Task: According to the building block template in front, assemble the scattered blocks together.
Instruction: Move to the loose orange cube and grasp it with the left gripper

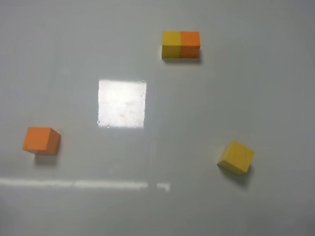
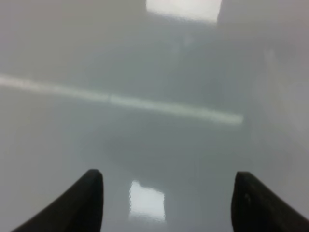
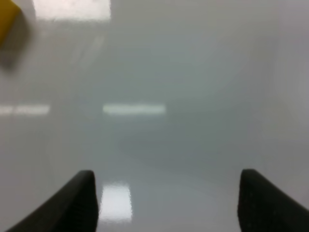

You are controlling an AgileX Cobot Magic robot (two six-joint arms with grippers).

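Note:
The template (image 1: 181,44) stands at the back of the table: a yellow block on the left joined to an orange block on the right. A loose orange block (image 1: 41,140) lies at the left. A loose yellow block (image 1: 236,157) lies at the right, turned at an angle; a corner of it shows in the right wrist view (image 3: 7,21). Neither arm shows in the exterior high view. My left gripper (image 2: 169,191) is open and empty over bare table. My right gripper (image 3: 168,193) is open and empty.
The table (image 1: 154,211) is a glossy grey-white surface with a bright square glare patch (image 1: 122,103) in the middle and a glare stripe (image 1: 77,184) near the front.

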